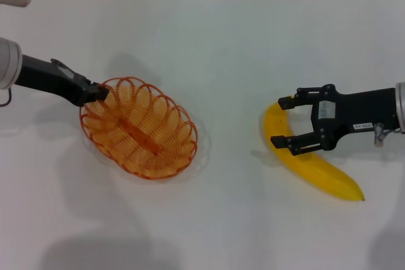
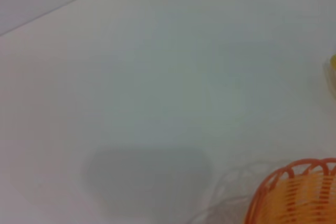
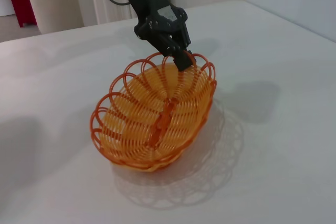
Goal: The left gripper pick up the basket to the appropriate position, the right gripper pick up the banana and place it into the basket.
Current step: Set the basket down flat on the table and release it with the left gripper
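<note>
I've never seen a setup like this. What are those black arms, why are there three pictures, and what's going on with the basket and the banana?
It is one robot with two arms, each ending in a two-fingered claw. The wide picture comes from a camera on its head, looking down at a white table. The other two come from cameras on its wrists.

The left claw is shut on the rim of an orange wire basket. In the right wrist picture the basket is tilted, one end raised off the table by that claw. The left wrist picture catches only the basket's corner.

The right claw is open, with both fingers above one end of a yellow banana that lies on the table. The basket is empty.
</note>
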